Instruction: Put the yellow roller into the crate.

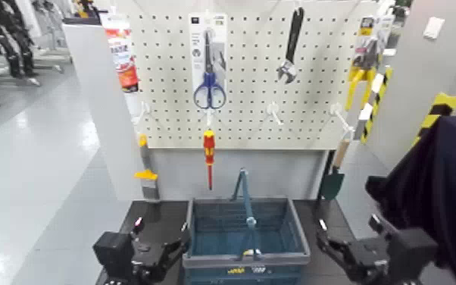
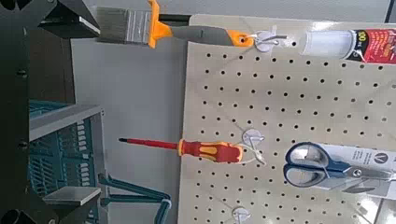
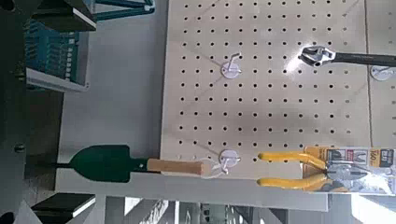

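Observation:
The yellow roller does not show in any view. The blue-grey crate stands on the dark platform below the pegboard, its thin blue hoop handle raised. My left gripper is low at the crate's left side, open and empty. My right gripper is low at the crate's right side, open and empty. The crate's corner shows in the left wrist view and in the right wrist view. I cannot see the whole inside of the crate.
On the white pegboard hang a red-and-yellow screwdriver, blue scissors, a wrench, yellow-handled pliers, a green trowel and an orange-handled brush. A dark cloth hangs at the right.

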Action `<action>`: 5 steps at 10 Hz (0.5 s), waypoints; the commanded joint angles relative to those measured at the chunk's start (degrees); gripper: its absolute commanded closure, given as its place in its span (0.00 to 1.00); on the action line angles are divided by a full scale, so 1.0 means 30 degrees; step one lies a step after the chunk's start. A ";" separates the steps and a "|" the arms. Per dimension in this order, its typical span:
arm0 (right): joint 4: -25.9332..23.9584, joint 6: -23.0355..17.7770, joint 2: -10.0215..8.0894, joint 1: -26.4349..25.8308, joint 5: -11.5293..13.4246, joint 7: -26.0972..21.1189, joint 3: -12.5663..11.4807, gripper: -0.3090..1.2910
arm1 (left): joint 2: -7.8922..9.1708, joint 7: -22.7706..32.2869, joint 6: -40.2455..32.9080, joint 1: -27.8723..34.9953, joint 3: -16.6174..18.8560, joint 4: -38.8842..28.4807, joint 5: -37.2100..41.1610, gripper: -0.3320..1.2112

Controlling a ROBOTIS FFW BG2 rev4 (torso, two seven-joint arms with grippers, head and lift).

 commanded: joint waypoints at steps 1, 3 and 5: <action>-0.0112 -0.0687 0.0681 0.1657 0.0721 0.0024 -0.0047 0.21 | -0.0004 -0.0001 0.0007 0.0110 0.0085 -0.0094 -0.0029 0.29; 0.0093 -0.0980 0.1032 0.2273 0.0721 0.0082 -0.0076 0.22 | -0.0004 -0.0001 0.0095 0.0169 0.0144 -0.0182 -0.0058 0.29; 0.0562 -0.1478 0.1120 0.2448 0.0633 0.0082 0.0011 0.24 | -0.0034 -0.0001 0.0125 0.0198 0.0144 -0.0270 -0.0087 0.29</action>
